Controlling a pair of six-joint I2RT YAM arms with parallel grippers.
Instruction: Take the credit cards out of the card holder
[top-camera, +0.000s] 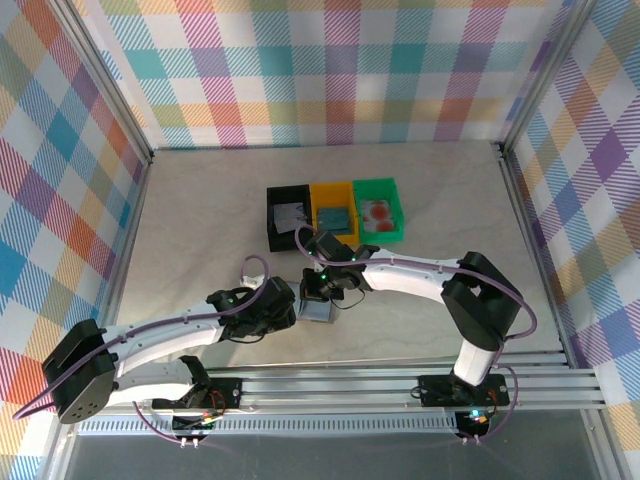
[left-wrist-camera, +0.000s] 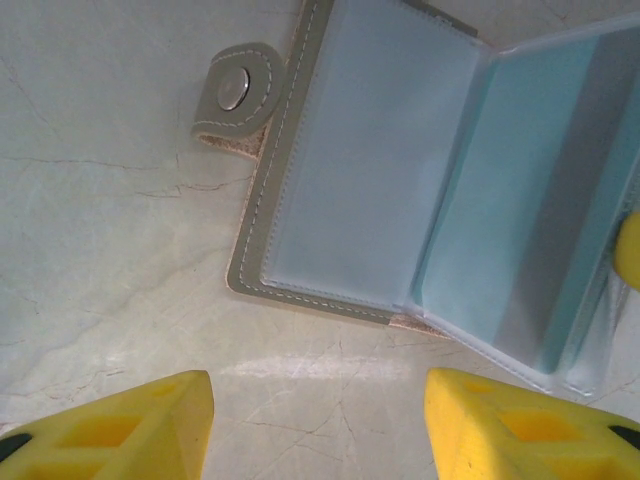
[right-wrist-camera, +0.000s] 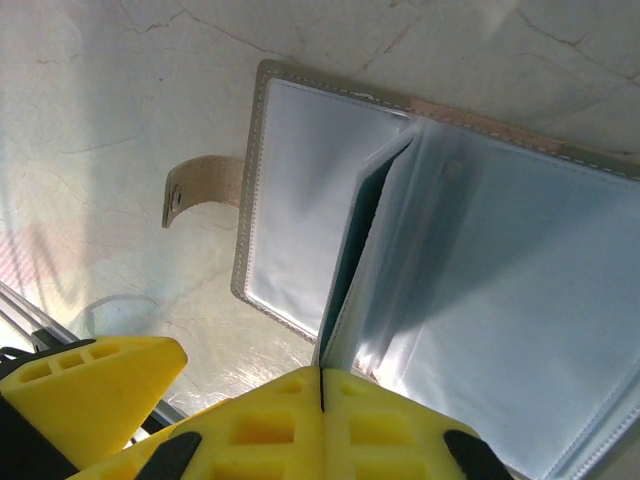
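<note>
The open card holder's pocket leaf is pinched by the closed right tool; the left tool is held open nearby

- The card holder lies open on the table: grey, stitched edges, snap tab sticking out (one clear leaf stands lifted).
- A teal card sits in that leaf.
- A whitish card lies in the black tray, a second teal card in the yellow tray, and a reddish card in the green tray.

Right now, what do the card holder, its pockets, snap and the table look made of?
Card holder cover: matte grey, likely faux leather; white edge stitching. Pocket panels: translucent soft plastic, faint sheen. Snap: shiny metal. Table: pale, veined marble look, possibly laminate.
</note>
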